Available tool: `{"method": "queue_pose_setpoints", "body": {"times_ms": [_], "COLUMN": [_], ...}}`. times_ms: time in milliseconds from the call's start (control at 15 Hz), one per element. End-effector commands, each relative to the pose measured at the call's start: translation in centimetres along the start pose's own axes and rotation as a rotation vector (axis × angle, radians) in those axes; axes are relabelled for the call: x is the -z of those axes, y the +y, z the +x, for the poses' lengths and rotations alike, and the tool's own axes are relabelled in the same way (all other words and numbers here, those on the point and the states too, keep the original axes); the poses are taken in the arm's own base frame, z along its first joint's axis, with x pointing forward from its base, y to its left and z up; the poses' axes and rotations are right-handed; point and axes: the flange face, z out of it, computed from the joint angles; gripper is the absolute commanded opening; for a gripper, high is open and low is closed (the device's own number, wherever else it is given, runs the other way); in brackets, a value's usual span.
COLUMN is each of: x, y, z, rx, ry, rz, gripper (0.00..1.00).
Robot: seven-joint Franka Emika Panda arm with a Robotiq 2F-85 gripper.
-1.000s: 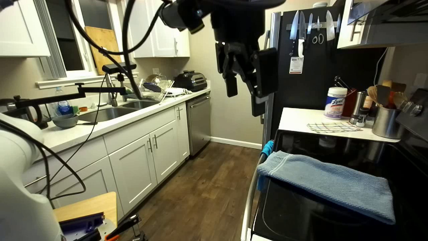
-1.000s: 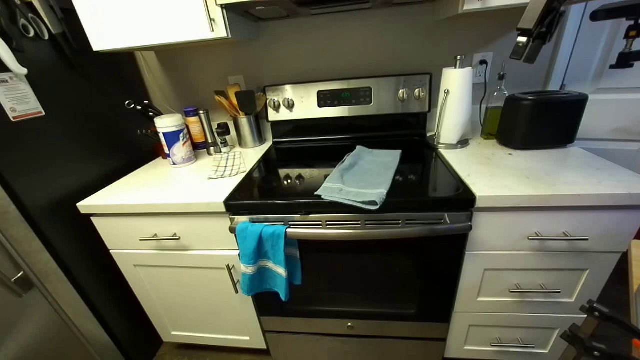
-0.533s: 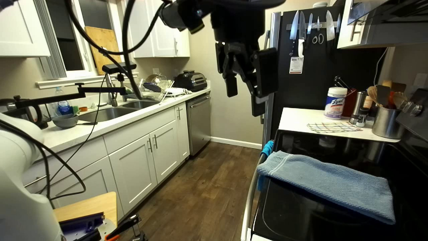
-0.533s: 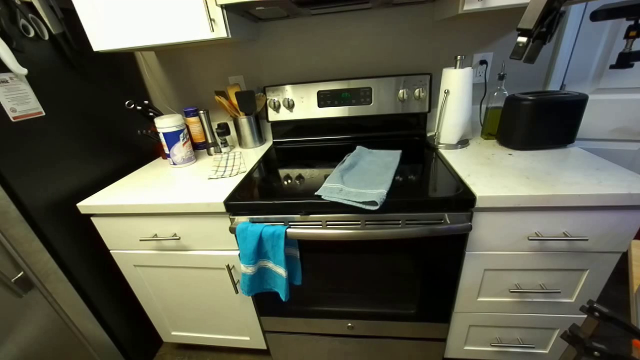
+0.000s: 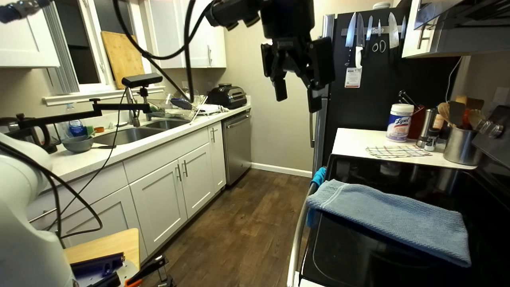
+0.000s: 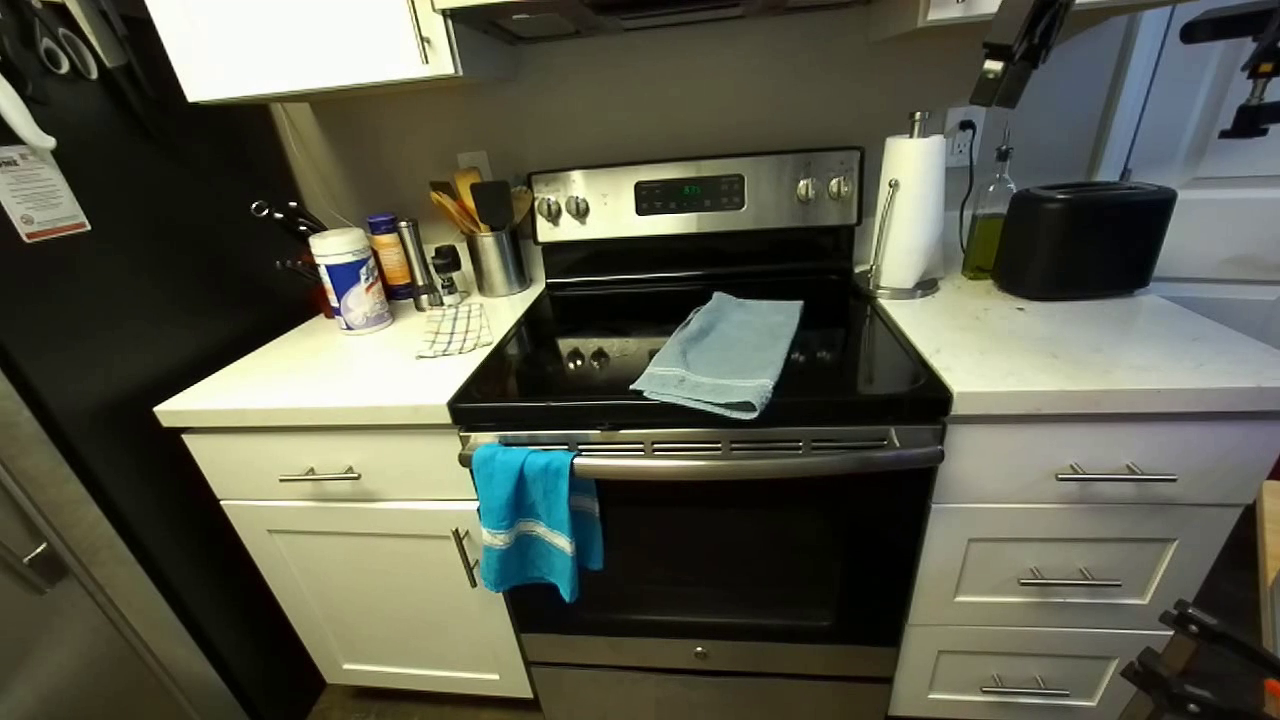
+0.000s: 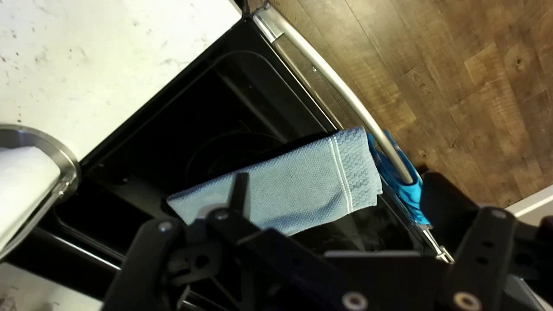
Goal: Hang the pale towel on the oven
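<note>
The pale towel (image 5: 392, 217) is a folded light-blue cloth lying flat on the oven's (image 5: 346, 263) black glass top. In an exterior view, the towel (image 6: 722, 355) has its white-striped end near the front edge of the oven (image 6: 700, 560), above the bar handle (image 6: 760, 465). In the wrist view, the towel (image 7: 298, 181) lies across the cooktop, its striped end toward the handle (image 7: 341, 86). My gripper (image 5: 298, 97) is open and empty, well above the stove level. Its spread fingers (image 7: 341, 196) frame the towel in the wrist view, apart from it. Part of the gripper shows (image 6: 1000, 85) in an exterior view.
A bright blue towel (image 6: 535, 520) hangs at one end of the oven handle. A paper towel roll (image 6: 910, 210), an oil bottle (image 6: 988, 220) and a black toaster (image 6: 1085, 240) stand beside the oven. A Lysol tub (image 5: 399, 122) and utensil holder (image 5: 462, 145) stand on the opposite side. A range hood (image 6: 650, 12) is above.
My gripper has risen and shifted slightly right in one exterior view, and moved left and slightly up in another. It stays open. Both towels have not moved.
</note>
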Motion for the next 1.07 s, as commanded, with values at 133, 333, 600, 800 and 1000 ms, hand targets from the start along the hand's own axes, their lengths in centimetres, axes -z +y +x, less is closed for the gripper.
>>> {"method": "queue_pose_setpoints", "body": {"times_ms": [133,333,600,800,1000], "x": [-0.7,-2.0,-4.8,-7.4,-10.8], "y": [-4.3,-6.0,-8.3,-10.0,-11.9], "z": [4.3,5.6,6.9,7.8,8.5], "rx": [0.079,0.08,0.023,-0.004,0.002], "ry": [0.031,0.046,0.06,0.049,0.014], "rz": [-0.084,-0.116,-0.151,-0.186,-0.215], "gripper": [1.0,1.0,1.0,1.0,1.0]}}
